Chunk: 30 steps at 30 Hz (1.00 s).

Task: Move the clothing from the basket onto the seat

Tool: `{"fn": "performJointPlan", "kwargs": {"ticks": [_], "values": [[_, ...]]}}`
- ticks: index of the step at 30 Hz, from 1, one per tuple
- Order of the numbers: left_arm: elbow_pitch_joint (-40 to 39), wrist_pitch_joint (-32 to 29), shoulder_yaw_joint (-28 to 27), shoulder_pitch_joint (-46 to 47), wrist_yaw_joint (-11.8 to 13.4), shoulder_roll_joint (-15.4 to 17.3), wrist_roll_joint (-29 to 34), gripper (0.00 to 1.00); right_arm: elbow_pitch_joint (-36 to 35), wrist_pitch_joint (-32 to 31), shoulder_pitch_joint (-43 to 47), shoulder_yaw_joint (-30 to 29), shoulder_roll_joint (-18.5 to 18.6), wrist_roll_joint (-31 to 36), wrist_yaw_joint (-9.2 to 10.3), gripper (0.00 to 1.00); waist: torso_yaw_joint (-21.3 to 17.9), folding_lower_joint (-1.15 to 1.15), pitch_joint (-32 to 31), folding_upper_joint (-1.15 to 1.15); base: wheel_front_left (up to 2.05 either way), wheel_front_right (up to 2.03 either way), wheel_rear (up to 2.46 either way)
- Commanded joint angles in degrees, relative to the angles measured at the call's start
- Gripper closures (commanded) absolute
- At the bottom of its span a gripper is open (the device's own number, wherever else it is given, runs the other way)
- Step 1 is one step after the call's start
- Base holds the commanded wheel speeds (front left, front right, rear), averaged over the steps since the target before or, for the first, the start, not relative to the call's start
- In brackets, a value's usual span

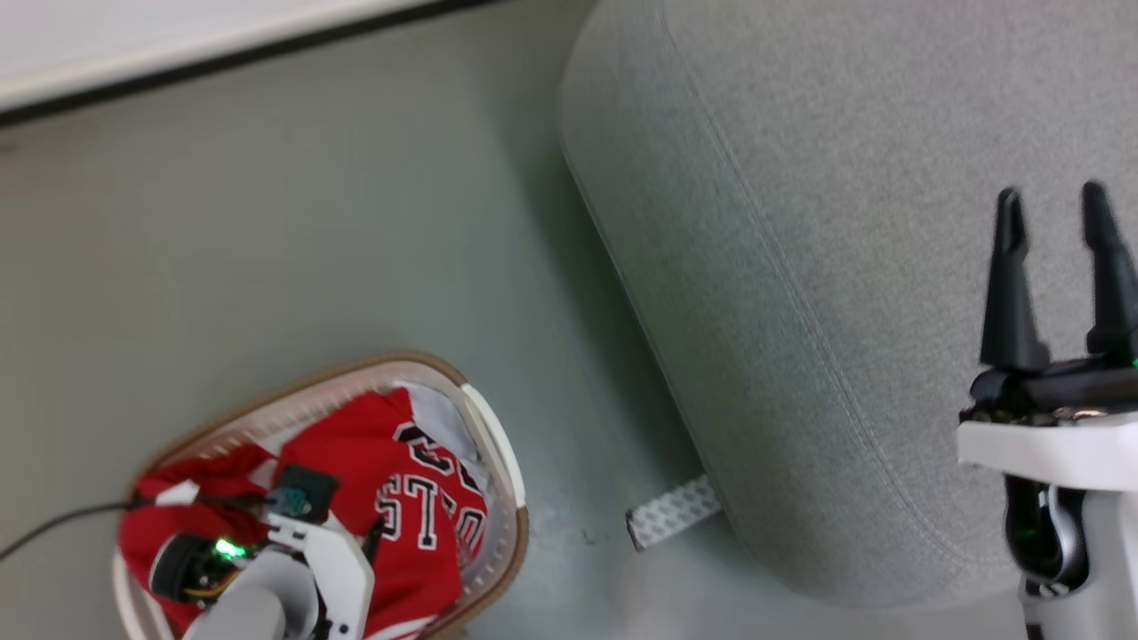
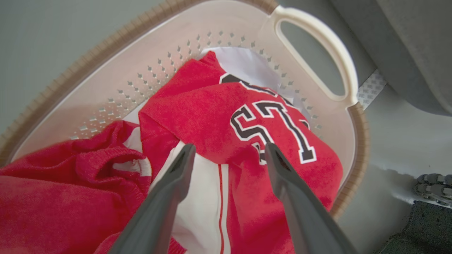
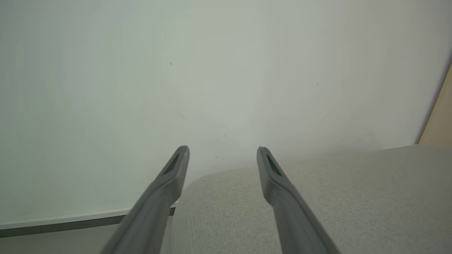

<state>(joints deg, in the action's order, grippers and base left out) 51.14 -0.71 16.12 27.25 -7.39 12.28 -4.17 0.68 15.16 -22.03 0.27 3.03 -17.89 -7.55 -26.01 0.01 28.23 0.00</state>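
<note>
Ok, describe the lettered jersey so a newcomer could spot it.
Left of the big grey seat, a cream basket with a brown rim stands on the floor. Among the red clothing inside, the jersey lies nearest the seat, the only piece bearing black characters outlined in white.

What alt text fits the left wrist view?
The left gripper, fingers spread open, points down at the red clothing with white trim heaped in the cream basket; the top garment bears black letters outlined in white. The basket's handle is at upper right, with the grey seat beyond it.
</note>
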Motion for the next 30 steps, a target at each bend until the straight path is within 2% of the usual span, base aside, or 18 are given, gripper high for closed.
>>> {"fn": "performJointPlan", "kwargs": {"ticks": [1, 3, 6, 10, 19, 20, 21, 22, 28, 30], "values": [[1.43, -1.04, 2.3, 2.21, -0.11, 1.16, -0.76, 0.0, -0.9, -0.01, -1.94, -0.47, -0.21, -1.48, 0.12, 0.0, -2.87, -0.01, 6.01, 0.0, 0.0, 0.0, 0.0], [2.33, -1.53, 3.56, 3.06, -0.12, 1.55, -1.64, 0.0, -1.29, 0.0, -2.52, -0.72, -0.23, -2.2, 0.12, 0.0, -3.13, -0.01, 7.15, 0.0, 0.0, 0.0, 0.0], [5.43, -3.94, 9.26, 7.32, -0.12, 3.71, -3.69, 0.0, -1.84, 0.0, -4.11, -0.88, -0.22, -5.07, 0.12, 0.0, -3.99, -0.01, 11.77, 0.0, 0.0, 0.0, 0.0], [7.26, -5.84, 12.08, 10.5, -0.03, 5.44, -5.59, 0.0, -1.7, 0.0, -4.7, -0.01, -0.22, -6.35, 0.12, 0.0, -4.85, -0.01, 14.91, 0.0, 0.0, 0.0, 0.0], [11.22, -11.06, 21.22, 16.12, -0.03, 7.4, -10.13, 0.0, -2.55, 0.0, -2.69, -0.88, -0.19, -7.07, 0.12, 0.0, -3.7, -0.01, 19.68, 0.0, 0.07, 0.07, 0.07], [11.35, -10.9, 21.91, 16.29, -0.03, 7.6, -10.56, 0.46, -2.55, 0.0, -2.6, -0.88, -0.19, -7.17, 0.12, 0.0, -3.67, -0.01, 19.77, 0.0, 0.0, 0.0, 0.0], [11.28, -10.32, 22.45, 16.44, -0.03, 7.71, -11.28, 0.84, -2.46, 0.0, -2.55, -0.9, -0.19, -7.23, 0.12, 0.0, -3.69, -0.01, 19.76, 0.0, 0.0, 0.0, 0.0], [11.31, -9.96, 22.87, 16.61, -0.03, 7.78, -12.01, 1.0, -2.26, 0.0, -2.54, -0.86, -0.16, -7.29, 0.12, 0.0, -3.75, -0.01, 19.66, 0.0, 0.0, 0.0, 0.0], [11.36, -6.13, 24.71, 15.78, -0.03, 8.44, -16.11, 1.0, -1.2, 0.0, -3.94, 0.44, -0.17, -7.14, 0.12, 0.0, -4.41, -0.01, 17.21, 0.0, 0.0, 0.0, 0.0], [11.3, -4.66, 25.97, 15.2, -0.03, 7.51, -16.77, 1.0, -0.86, 0.0, -4.04, 0.21, -0.13, -6.11, 0.12, 0.0, -3.68, -0.01, 15.19, 0.0, 0.0, 0.0, 0.0]]}}
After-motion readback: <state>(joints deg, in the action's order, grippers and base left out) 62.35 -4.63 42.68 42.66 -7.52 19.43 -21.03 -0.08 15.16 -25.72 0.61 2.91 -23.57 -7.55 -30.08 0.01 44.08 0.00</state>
